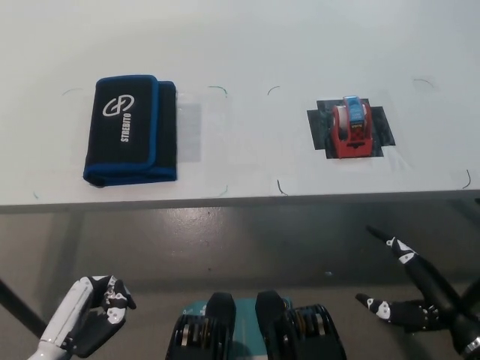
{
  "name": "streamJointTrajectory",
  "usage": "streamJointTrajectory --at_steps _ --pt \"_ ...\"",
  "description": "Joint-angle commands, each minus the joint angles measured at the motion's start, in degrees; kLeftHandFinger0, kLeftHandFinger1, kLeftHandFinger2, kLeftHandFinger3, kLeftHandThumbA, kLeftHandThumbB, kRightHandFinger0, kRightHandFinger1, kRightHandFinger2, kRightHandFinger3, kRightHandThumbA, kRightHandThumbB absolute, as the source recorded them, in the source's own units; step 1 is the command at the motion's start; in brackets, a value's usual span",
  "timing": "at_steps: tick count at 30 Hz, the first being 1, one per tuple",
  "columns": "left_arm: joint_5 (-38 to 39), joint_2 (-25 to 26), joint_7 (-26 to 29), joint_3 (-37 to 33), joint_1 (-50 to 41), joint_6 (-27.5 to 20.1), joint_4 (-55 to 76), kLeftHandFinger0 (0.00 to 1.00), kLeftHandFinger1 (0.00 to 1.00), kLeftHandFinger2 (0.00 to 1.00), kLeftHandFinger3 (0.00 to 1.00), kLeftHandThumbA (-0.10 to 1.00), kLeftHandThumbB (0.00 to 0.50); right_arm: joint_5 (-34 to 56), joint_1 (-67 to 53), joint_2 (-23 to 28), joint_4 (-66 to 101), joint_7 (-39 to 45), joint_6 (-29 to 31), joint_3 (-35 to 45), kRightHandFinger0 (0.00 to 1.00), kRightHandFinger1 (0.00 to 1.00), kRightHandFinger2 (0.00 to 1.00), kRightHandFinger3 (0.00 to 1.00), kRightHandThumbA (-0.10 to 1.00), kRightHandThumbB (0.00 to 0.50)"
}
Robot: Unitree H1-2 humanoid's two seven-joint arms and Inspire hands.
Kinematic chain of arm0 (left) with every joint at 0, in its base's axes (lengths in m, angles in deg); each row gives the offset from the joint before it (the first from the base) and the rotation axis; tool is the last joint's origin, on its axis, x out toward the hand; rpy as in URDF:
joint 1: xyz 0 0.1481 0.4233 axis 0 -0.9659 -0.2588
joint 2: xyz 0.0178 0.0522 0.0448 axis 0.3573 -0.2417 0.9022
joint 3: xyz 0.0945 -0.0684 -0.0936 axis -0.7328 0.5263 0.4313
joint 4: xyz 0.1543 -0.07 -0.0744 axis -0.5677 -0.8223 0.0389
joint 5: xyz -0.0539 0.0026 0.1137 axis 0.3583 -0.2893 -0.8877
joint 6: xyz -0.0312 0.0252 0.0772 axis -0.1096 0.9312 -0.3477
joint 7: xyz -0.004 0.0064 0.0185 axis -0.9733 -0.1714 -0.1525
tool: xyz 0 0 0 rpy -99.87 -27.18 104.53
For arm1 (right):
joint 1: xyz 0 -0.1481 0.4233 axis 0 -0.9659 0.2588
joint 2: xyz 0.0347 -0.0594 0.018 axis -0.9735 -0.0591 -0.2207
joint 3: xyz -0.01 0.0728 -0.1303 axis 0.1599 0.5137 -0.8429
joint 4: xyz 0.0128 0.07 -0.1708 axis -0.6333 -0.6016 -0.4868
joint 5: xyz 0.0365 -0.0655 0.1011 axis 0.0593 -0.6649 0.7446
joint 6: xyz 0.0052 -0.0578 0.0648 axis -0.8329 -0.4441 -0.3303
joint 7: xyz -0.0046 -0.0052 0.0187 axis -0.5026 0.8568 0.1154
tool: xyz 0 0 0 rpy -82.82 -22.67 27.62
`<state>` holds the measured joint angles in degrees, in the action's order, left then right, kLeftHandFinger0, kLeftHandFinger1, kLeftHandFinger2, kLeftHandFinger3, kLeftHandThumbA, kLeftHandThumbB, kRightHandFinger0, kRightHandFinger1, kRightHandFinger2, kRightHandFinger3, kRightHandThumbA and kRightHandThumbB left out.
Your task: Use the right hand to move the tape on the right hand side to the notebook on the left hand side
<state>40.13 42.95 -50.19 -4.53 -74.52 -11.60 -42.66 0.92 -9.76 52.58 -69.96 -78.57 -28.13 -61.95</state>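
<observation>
From the head camera I see a plain white tabletop [247, 45] with faint pen marks and a grey floor [225, 240] below its front edge. The red tape dispenser [351, 129] sits on a black patch at the right; the black, blue-edged fabric notebook case [131, 129] lies well apart at the left. My black right hand [409, 296] hangs below the edge, fingers spread, empty. My white left hand [94, 315] rests low, loosely curled around nothing.

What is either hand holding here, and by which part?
Nothing is held. The black right hand is open below the table edge, apart from the tape dispenser; the white left hand rests low, empty.
</observation>
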Motion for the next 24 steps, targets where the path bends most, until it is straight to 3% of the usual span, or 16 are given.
streamJointTrajectory --at_steps 1,5,7,12,13,14,18,20,22,23,24 --pt "-0.98 1.08 -0.86 0.44 0.84 -0.36 2.13 0.27 0.20 0.19 0.38 0.13 0.000 -0.77 1.71 -0.14 1.20 -0.77 3.23 1.28 1.00 1.00 1.00 1.00 0.77 0.061" --pt "0.16 0.73 -0.94 0.68 1.51 -0.76 1.40 0.26 0.19 0.17 0.36 0.09 0.006 -0.20 2.92 -0.49 2.24 -0.44 1.90 2.34 1.00 1.00 1.00 1.00 0.81 0.080" --pt "-0.85 0.93 -0.82 0.47 1.80 -0.76 1.62 0.25 0.18 0.16 0.35 0.14 0.014 -0.29 3.91 -0.68 3.14 -0.94 1.95 3.36 1.00 1.00 1.00 1.00 0.81 0.081" --pt "-0.50 0.72 -1.07 0.29 1.83 -0.63 1.62 0.25 0.19 0.17 0.35 0.16 0.031 -0.35 6.54 -0.88 3.84 -1.57 2.19 5.33 1.00 1.00 1.00 1.00 0.72 0.079" --pt "-0.49 0.70 -1.19 0.12 1.81 -0.84 1.39 0.26 0.19 0.17 0.35 0.16 0.018 0.73 7.82 -1.04 4.01 -1.45 1.63 6.20 1.00 1.00 1.00 1.00 0.77 0.076" --pt "-0.44 0.60 -1.30 -0.10 1.75 -1.36 0.86 0.26 0.19 0.18 0.35 0.16 0.010 2.10 9.97 -1.32 4.29 -1.45 1.09 7.57 1.00 1.00 1.00 1.00 0.98 0.064" --pt "0.09 0.07 -1.22 -0.08 1.45 -1.04 0.67 0.25 0.19 0.17 0.35 0.13 0.005 7.29 15.97 -3.16 1.74 -1.30 3.34 10.80 1.00 1.00 1.00 1.00 1.00 0.208" --pt "-0.16 -0.04 -1.16 -0.12 1.34 -0.85 0.64 0.25 0.19 0.17 0.35 0.12 0.004 7.52 18.63 -3.69 0.65 -1.36 2.93 11.71 1.00 1.00 1.00 1.00 1.00 0.247" --pt "-0.24 -0.05 -1.12 -0.09 1.32 -1.09 0.59 0.25 0.19 0.17 0.35 0.13 0.005 8.27 23.14 -4.00 -2.43 -1.22 4.14 12.39 1.00 1.00 1.00 1.00 1.00 0.337" --pt "-0.20 -0.06 -1.12 -0.07 1.29 -1.06 0.60 0.25 0.19 0.17 0.35 0.13 0.004 8.20 23.66 -4.10 -2.89 -1.19 4.42 12.54 1.00 1.00 1.00 1.00 1.00 0.348" --pt "-0.15 -0.07 -1.18 -0.05 1.25 -0.53 0.83 0.26 0.20 0.18 0.35 0.15 0.008 6.86 25.26 -3.87 -3.96 -1.35 5.14 12.31 1.00 1.00 1.00 1.00 1.00 0.406"
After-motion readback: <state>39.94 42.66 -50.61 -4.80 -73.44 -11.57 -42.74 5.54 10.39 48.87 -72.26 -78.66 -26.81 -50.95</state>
